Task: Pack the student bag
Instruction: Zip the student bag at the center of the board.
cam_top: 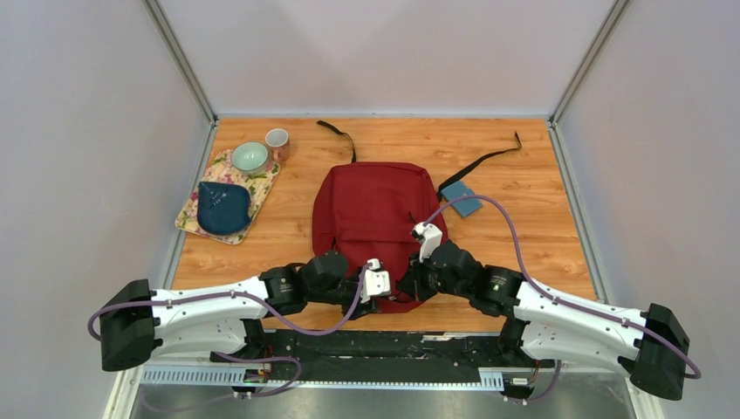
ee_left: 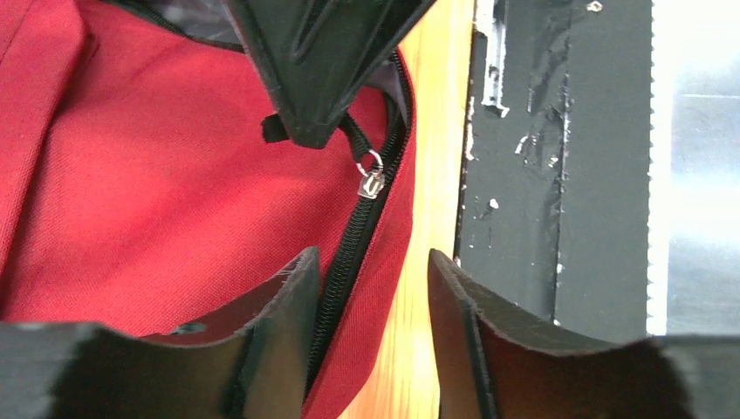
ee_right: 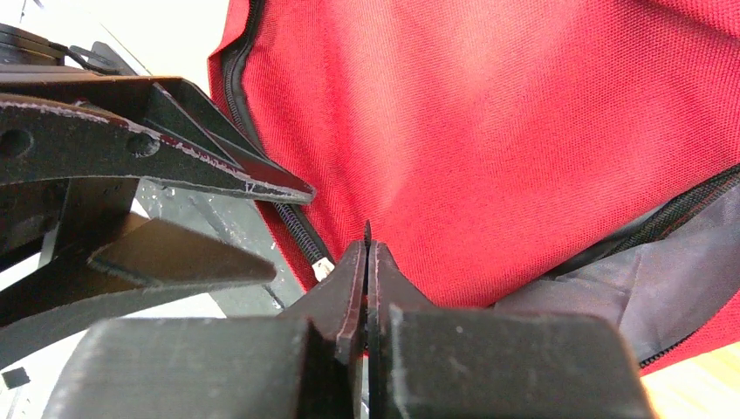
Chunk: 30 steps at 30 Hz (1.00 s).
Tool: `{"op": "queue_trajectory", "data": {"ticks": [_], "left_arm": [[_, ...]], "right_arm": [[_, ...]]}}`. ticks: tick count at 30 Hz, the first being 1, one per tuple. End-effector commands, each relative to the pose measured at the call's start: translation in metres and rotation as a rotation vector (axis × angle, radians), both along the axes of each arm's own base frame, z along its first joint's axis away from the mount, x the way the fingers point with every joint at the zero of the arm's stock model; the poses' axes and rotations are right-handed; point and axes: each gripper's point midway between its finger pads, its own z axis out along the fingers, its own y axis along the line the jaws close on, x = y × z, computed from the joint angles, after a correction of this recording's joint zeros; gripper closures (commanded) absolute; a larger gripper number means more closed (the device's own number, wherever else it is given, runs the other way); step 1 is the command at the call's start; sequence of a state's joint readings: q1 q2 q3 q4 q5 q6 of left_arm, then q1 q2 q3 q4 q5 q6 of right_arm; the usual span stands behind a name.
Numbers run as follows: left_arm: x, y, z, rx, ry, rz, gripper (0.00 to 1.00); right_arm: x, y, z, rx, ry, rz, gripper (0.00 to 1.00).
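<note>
The student bag (cam_top: 371, 205) lies flat in the middle of the wooden table (cam_top: 532, 244), and its lower edge is close to the arm bases. Both grippers are at this lower edge of the bag, very near to each other. The left gripper (ee_left: 372, 257) has its two fingers apart. Between them the black zipper track (ee_left: 349, 253) and the red edge of the bag are visible, but I cannot tell if the fingers touch the fabric. The right gripper (ee_right: 367, 253) has its fingers pressed together on the black pull tab (ee_left: 272, 128). A short end of the tab comes out at the fingertips, and a cord goes from there to the small metal ring (ee_left: 371, 163) of the zipper. Beside the zipper, some dark lining (ee_right: 611, 284) shows in an opening of the bag. Two black straps (cam_top: 489, 159) go out from the far end of the bag over the table. A small teal-blue wallet (cam_top: 461, 200) lies just beside the bag's right side, near its far corner. To the left of the bag, well apart from it, there is a flowered placemat (cam_top: 263, 183) with a dark blue pouch (cam_top: 222, 208) and a pale green bowl (cam_top: 250, 157) on it. A cup (cam_top: 277, 141) stands just beside the placemat's far corner.
</note>
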<state>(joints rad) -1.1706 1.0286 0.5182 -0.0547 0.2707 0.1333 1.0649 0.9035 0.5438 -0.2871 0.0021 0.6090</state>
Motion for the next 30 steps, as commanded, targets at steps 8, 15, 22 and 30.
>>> {"op": "queue_trajectory", "data": {"ticks": [8, 15, 22, 30], "left_arm": [[0.024, 0.002, -0.019, 0.059, -0.084, 0.110, 0.79], [0.023, 0.026, -0.039, 0.124, -0.070, 0.173, 0.86], [0.019, 0.044, -0.049, 0.122, -0.037, 0.237, 0.87], [0.020, 0.059, -0.058, 0.139, -0.025, 0.289, 0.91]], "right_arm": [[0.004, 0.007, 0.020, 0.052, -0.022, -0.014, 1.00], [0.007, -0.017, 0.000, -0.008, -0.009, -0.110, 1.00], [0.017, -0.029, -0.001, -0.024, -0.047, -0.178, 1.00], [0.034, -0.039, 0.003, -0.060, -0.084, -0.252, 1.00]]}}
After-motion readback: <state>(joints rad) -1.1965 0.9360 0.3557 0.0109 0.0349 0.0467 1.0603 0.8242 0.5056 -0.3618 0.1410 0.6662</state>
